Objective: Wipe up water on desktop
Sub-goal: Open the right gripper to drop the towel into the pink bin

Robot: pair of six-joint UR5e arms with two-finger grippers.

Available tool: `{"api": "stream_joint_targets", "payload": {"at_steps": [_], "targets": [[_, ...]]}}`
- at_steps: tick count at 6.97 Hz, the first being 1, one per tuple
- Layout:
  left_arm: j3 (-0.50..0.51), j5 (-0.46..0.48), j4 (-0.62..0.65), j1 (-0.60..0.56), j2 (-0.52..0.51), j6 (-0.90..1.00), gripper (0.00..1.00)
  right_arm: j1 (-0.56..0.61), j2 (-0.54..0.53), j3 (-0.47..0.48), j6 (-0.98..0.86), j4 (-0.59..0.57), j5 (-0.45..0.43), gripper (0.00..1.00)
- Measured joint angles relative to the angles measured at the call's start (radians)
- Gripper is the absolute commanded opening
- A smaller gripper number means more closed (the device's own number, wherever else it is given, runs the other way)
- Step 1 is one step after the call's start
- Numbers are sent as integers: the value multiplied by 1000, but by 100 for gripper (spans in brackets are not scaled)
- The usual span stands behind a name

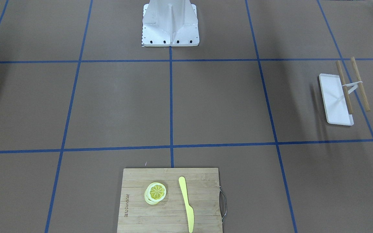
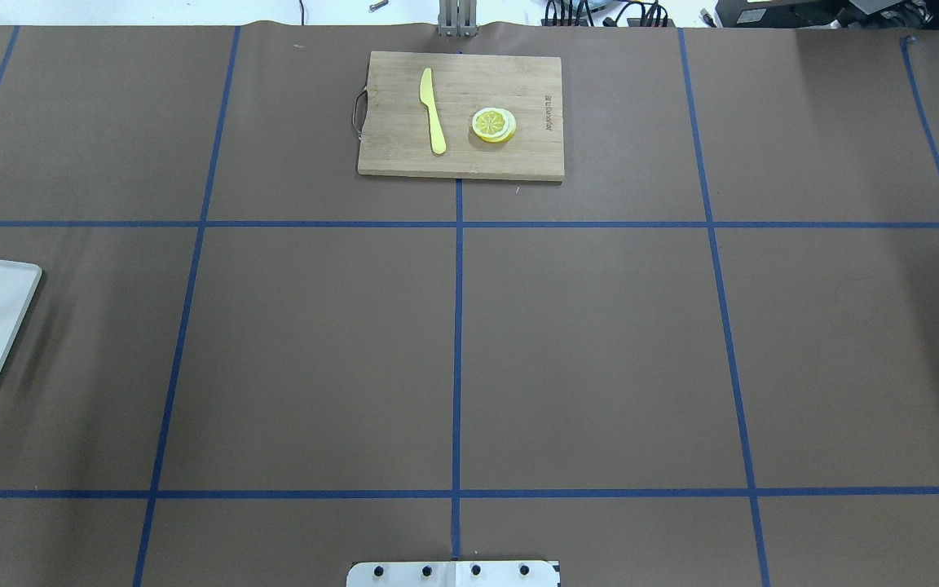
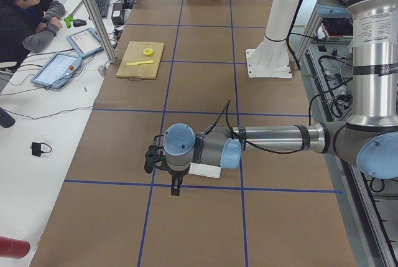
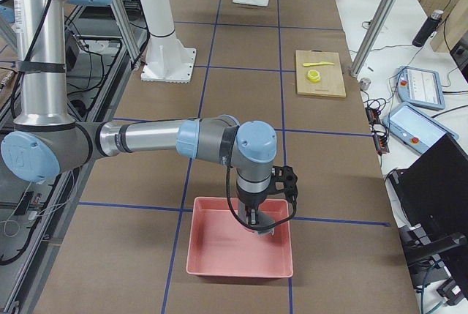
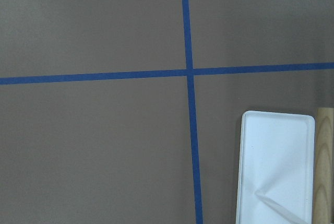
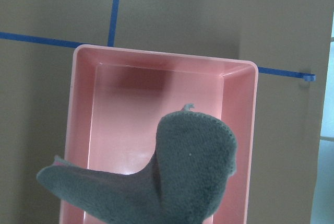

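Cloth (image 6: 182, 172) hangs bunched close under right wrist camera, above pink bin (image 6: 78, 130); bin is likely its store, cloth your wiping tool. Right gripper (image 4: 255, 220) is over bin; cloth looks suspended from it, with the fingers closed on it. Left gripper (image 3: 176, 191) hovers near white tray (image 5: 276, 166), probably parked clear of the wiping path; its fingers are unreadable. Desktop (image 2: 600, 350) fills the middle, brown with blue tape; no wet patch is visible to you. Judgement: placing stage, cloth about to be released into the bin.
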Motion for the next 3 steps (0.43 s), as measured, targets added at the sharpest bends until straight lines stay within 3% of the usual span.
{"api": "stream_joint_targets", "payload": {"at_steps": [3], "targets": [[-2, 0, -1, 0, 0, 0, 99, -8, -31, -139, -1, 211, 8, 0]]}}
